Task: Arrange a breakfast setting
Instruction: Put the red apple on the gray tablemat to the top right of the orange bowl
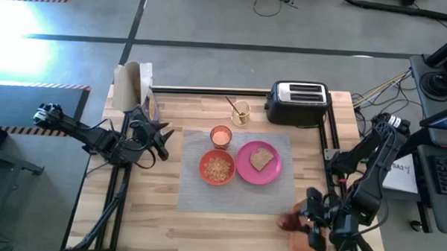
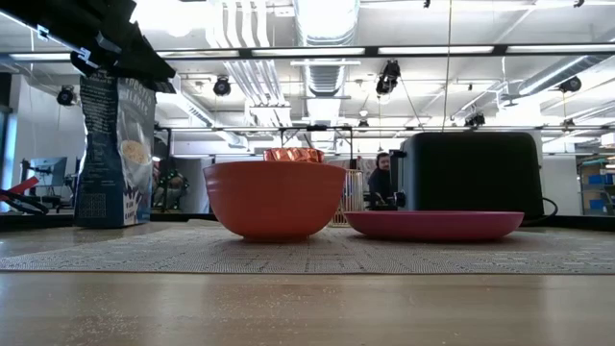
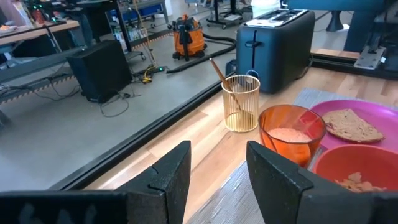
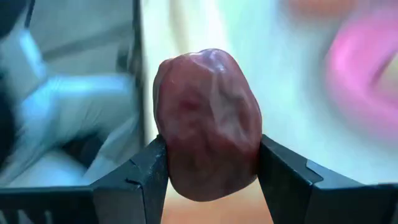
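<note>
Dark red fruit (image 4: 208, 124) fills the right wrist frame, clamped between the right gripper (image 4: 208, 162) jaws, lower right of the high view. Left gripper (image 3: 217, 171) gapes, idle. Step: delivering fruit; next, carry toward pink plate (image 1: 270, 170), likely.

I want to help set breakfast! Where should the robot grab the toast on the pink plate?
By its two opposite crust edges, coming straight down from above. The toast slice lies flat on the pink plate, so only its thin sides offer a grip for the gripper.

Glossy, wrinkled fruit (image 4: 208, 124) – woven mat (image 1: 281, 183) on pale wood table (image 1: 205, 229).
</note>
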